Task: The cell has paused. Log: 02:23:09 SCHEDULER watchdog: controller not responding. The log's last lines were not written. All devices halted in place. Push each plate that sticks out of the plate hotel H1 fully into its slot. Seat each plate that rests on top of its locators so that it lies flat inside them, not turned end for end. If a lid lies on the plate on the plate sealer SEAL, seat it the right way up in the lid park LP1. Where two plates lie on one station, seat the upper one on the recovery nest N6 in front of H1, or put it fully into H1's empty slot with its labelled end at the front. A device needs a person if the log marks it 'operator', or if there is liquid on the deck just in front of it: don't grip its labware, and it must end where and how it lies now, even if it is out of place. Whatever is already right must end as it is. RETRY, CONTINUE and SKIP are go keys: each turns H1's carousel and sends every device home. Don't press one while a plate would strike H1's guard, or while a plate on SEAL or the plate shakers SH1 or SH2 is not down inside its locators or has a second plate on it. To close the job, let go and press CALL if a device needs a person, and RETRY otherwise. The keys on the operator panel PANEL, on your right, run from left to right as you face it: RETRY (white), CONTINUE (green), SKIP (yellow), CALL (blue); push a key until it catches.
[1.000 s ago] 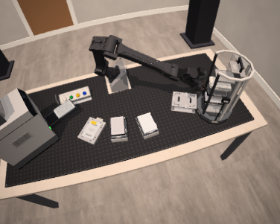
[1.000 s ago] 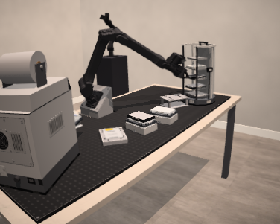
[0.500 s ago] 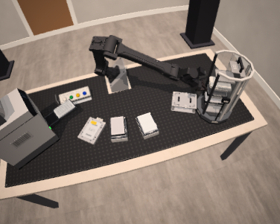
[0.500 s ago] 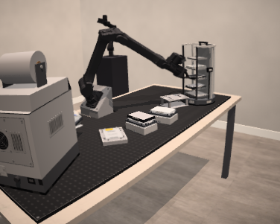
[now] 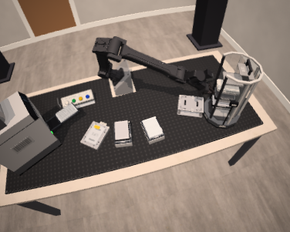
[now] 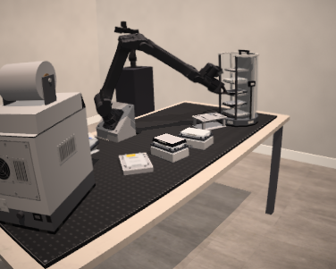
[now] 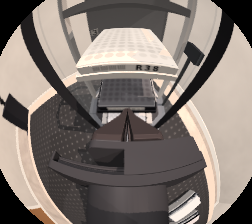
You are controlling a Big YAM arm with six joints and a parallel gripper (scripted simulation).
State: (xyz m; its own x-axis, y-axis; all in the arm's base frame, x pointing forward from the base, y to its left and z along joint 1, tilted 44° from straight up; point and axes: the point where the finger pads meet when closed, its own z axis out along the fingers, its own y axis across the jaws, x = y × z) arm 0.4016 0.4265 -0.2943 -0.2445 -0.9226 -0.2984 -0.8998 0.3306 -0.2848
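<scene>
One plate [image 7: 125, 52] in the round tower [image 5: 256, 76] at the far end of the table [image 5: 136, 173] looks to be the job in hand: the arm is stretched out to the tower's open side, and the gripper [image 7: 134, 122] sits with its fingers pressed tight together, holding nothing, their tips at the front edge of a dark plate with wells, in the slot just below that plate. Judging by this pose, the step is pushing a protruding plate home with the shut fingertips. The next move probably calls for a straight, level shove along the slot, stopping once the plate's front end is flush with its shelf. From the wrist view the plate is white, dotted with rows of small wells, with a dark label on the end facing the gripper; the label reads R38.
</scene>
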